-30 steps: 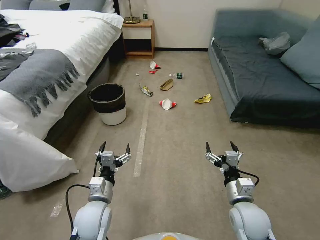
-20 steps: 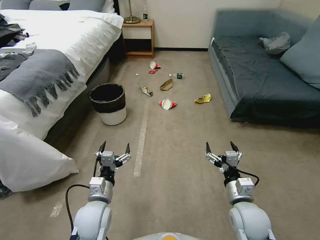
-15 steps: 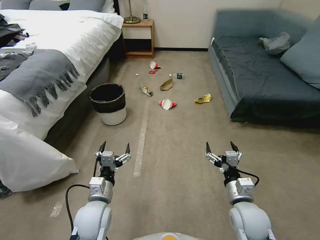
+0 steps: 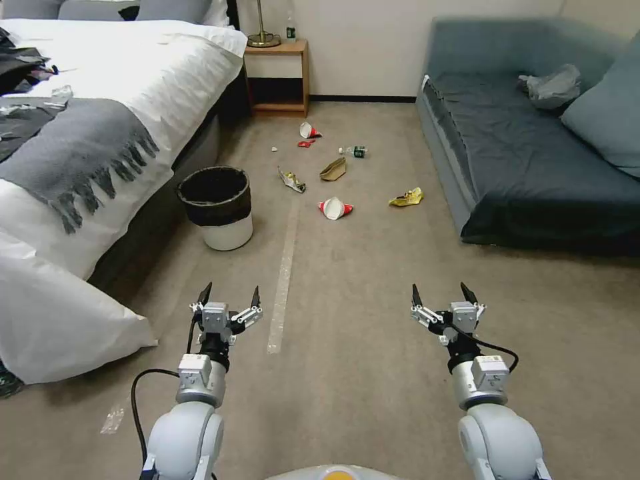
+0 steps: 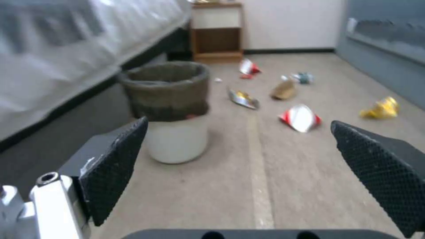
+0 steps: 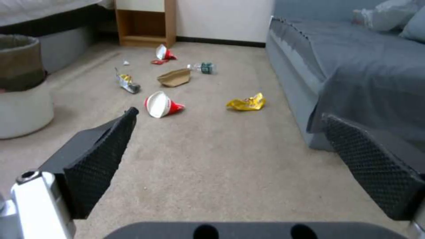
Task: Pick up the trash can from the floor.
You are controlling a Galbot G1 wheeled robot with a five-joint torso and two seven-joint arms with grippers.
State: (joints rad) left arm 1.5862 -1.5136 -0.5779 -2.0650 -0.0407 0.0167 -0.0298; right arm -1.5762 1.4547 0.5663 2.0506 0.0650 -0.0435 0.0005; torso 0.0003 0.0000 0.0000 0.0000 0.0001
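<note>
**Trash can upright beside the bed, both grippers spread and empty**

The trash can [image 4: 217, 208] stands upright on the floor [image 4: 360, 320], close to the side of the bed [image 4: 100, 133] and just left of the pale tape strip [image 4: 283, 280] that runs along the carpet. Its black liner covers the upper half; the white lower body rests flat on the carpet.

The left gripper [image 4: 228, 295] hangs above the floor, on the robot's side of the can and well apart from it, fingers spread wide and holding nothing. In the left wrist view the can [image 5: 170, 113] sits ahead, nearer one finger [image 5: 113, 169] than the other. The right gripper [image 4: 444, 293] hovers level with the left one on the other side of the tape, likewise spread and empty.

Beyond the can, litter lies scattered over the carpet: a red-and-white paper cup [image 4: 333, 208], a yellow wrapper [image 4: 407, 197], a brown paper piece [image 4: 333, 169] and a small bottle [image 4: 355, 152]. The sofa [image 4: 533, 153] lines the floor's right edge.
</note>
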